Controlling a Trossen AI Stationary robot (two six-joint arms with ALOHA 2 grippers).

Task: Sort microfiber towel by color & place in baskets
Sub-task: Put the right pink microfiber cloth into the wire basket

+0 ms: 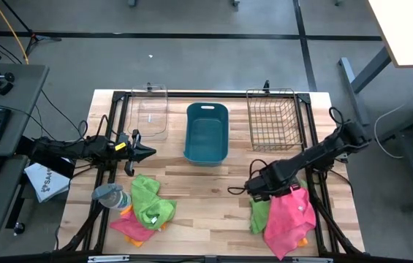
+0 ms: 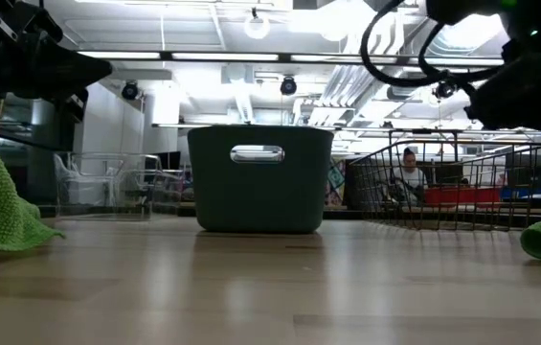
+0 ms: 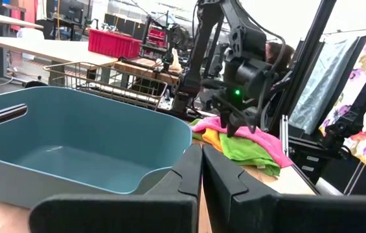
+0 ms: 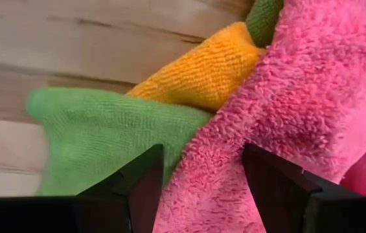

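The right tool (image 4: 199,188) hangs low over the towel pile (image 1: 285,210) right of the teal tub (image 1: 206,131), fingers spread either side of a pink towel (image 4: 286,116), with green (image 4: 105,136) and orange (image 4: 208,68) towels just beside it; the left tool (image 1: 146,152) waits clenched, gripping nothing, just left of the tub; a second pile (image 1: 146,208) lies on the worktop (image 1: 206,197) left of and nearer than the tub; the clear bin (image 1: 150,113) stands left of the tub, the wire basket (image 1: 272,119) right.
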